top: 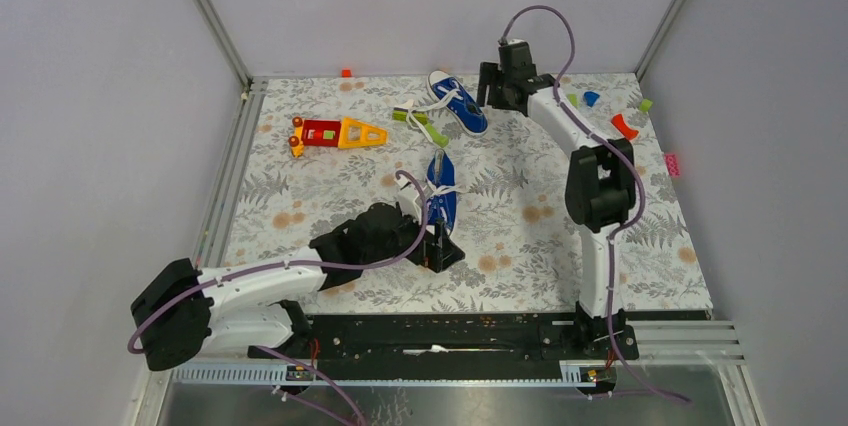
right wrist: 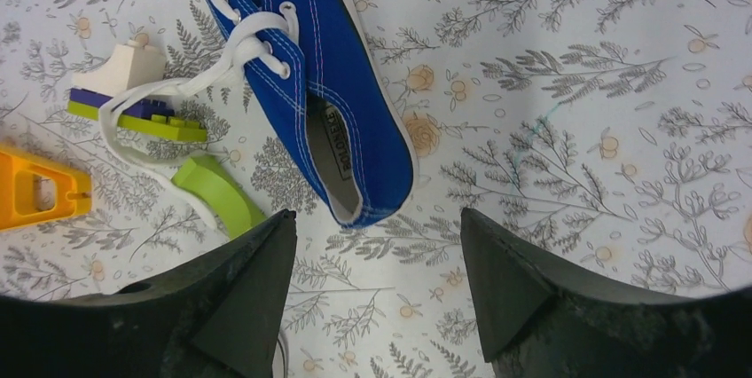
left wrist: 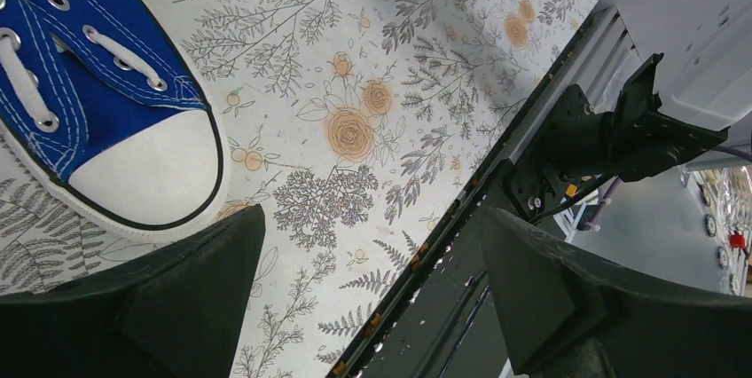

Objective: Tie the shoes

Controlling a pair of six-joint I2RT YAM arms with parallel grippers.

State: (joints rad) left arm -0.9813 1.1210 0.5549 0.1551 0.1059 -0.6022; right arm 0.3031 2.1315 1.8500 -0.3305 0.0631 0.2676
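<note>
Sitting near the front of the flowery table (top: 600,246), the left gripper (left wrist: 372,227) is spread wide and holds nothing. One blue shoe (left wrist: 97,103) lies just past its fingers, toe closest. Farther back lies the other blue shoe (right wrist: 319,85), its white laces (right wrist: 244,36) loose. The right gripper (right wrist: 379,223) hangs by its heel, spread apart, gripping nothing.

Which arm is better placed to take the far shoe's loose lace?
Right: the right gripper hangs open by the far shoe, laces close; the left gripper is at the near shoe.
</note>
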